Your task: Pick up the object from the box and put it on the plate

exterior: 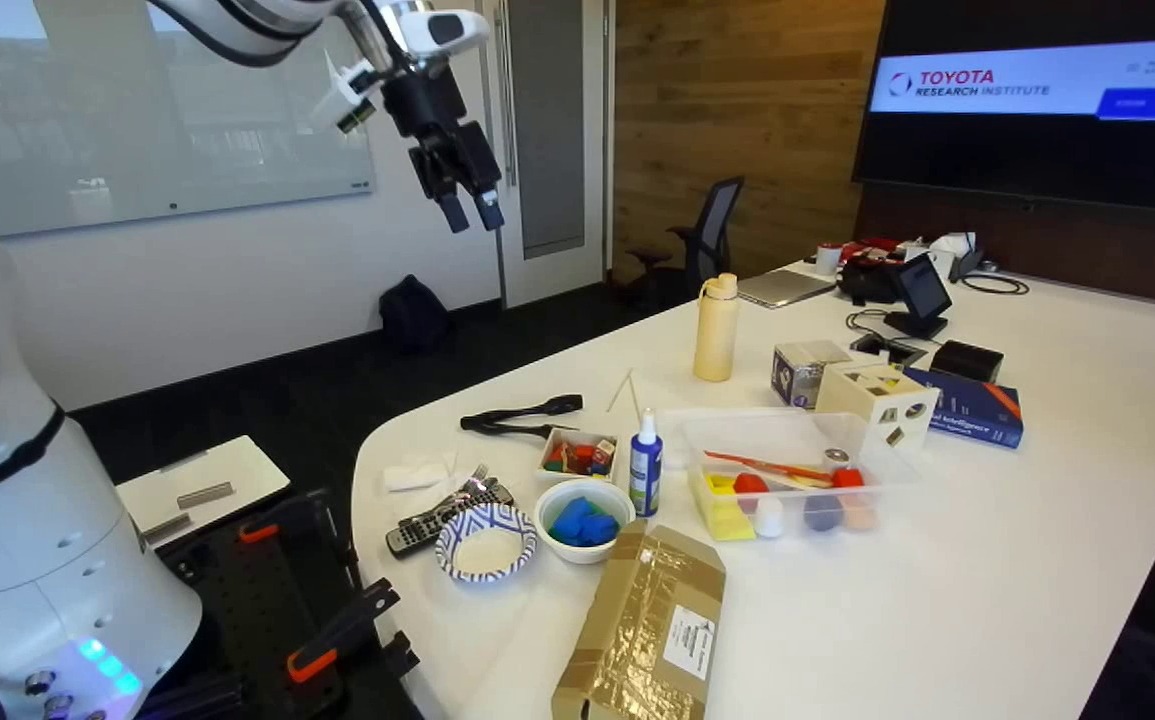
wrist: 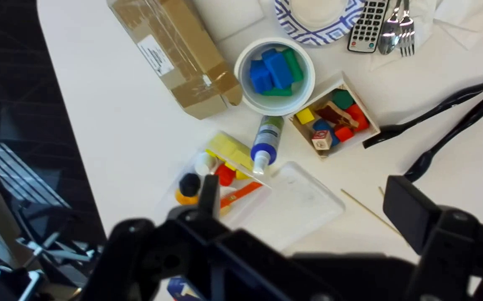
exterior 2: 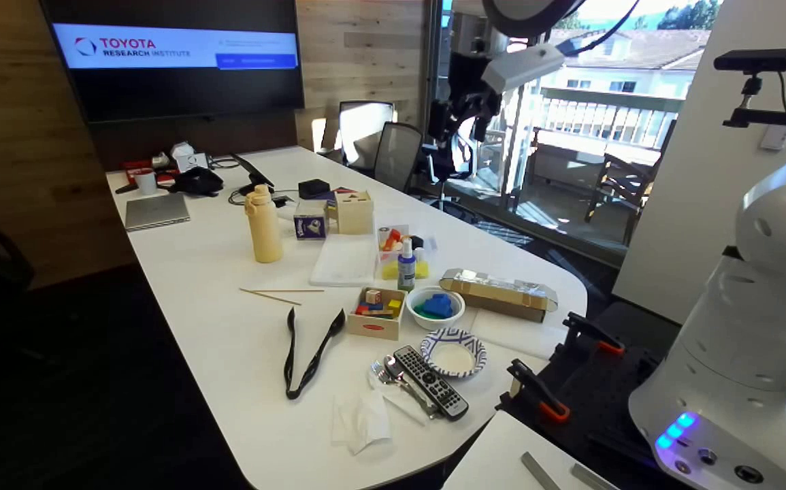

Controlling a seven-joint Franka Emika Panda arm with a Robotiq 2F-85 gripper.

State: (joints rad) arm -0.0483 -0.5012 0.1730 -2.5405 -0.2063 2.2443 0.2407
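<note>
gripper (wrist: 307,200) is held high above table (exterior: 887,620), jaws spread wide. coloured blocks (wrist: 333,116) are contained in small wooden box (exterior 2: 370,329); blue-patterned plate (exterior 2: 452,358) is set beside remote (exterior 2: 431,382).

Plate (exterior: 486,550) between remote control (exterior: 429,526) and bowl (exterior: 578,552).

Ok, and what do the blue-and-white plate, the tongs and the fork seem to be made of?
Plate: probably paper, perhaps coated; its blue pattern looks printed round a thin rim, though plastic can't be ruled out.
Tongs: likely plastic or nylon, semi-gloss black with soft highlights; coated metal is possible.
Fork: polished metal, most likely steel, judging by its silvery shine.
</note>
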